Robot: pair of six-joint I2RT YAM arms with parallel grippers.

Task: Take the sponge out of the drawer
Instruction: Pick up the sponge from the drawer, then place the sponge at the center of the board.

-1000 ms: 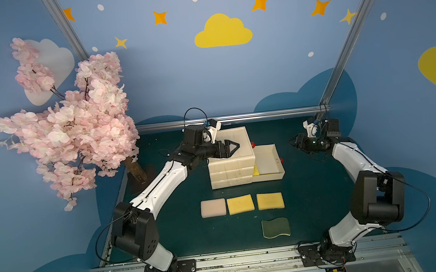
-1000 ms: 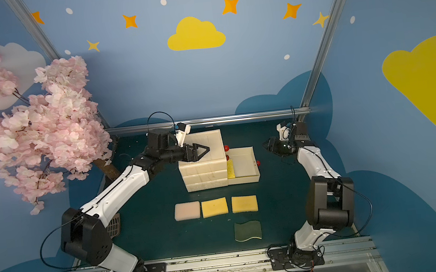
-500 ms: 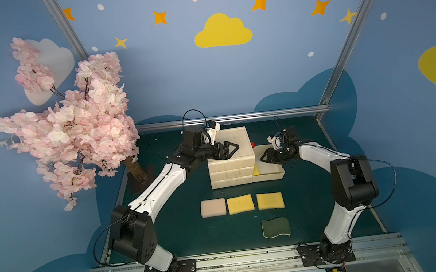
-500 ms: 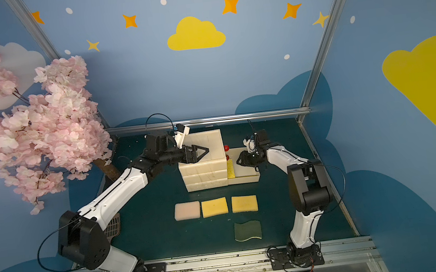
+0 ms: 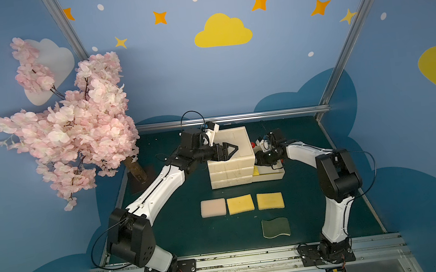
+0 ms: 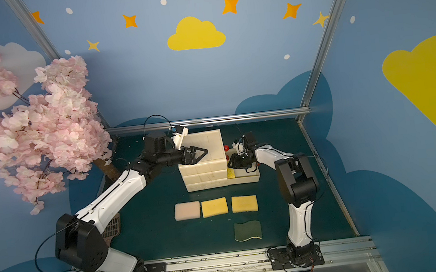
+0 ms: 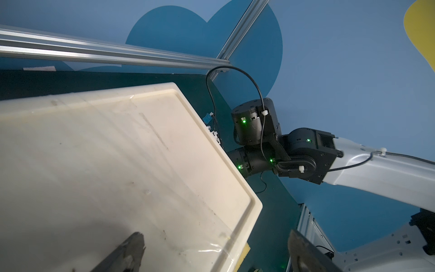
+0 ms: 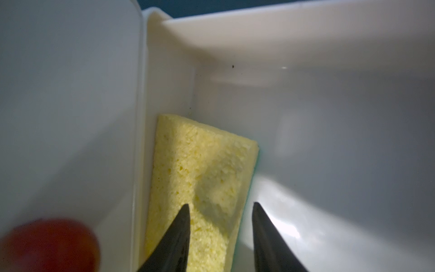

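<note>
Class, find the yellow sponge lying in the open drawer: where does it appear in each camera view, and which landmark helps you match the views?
Both top views: the sponge sits mid-scene in the open drawer, against the cream cabinet.
Left wrist: only a yellow sliver below the cabinet's corner, probably it.
Right wrist: lower centre, its edge between the right gripper's fingertips.
Shared landmark: the cream cabinet.
</note>
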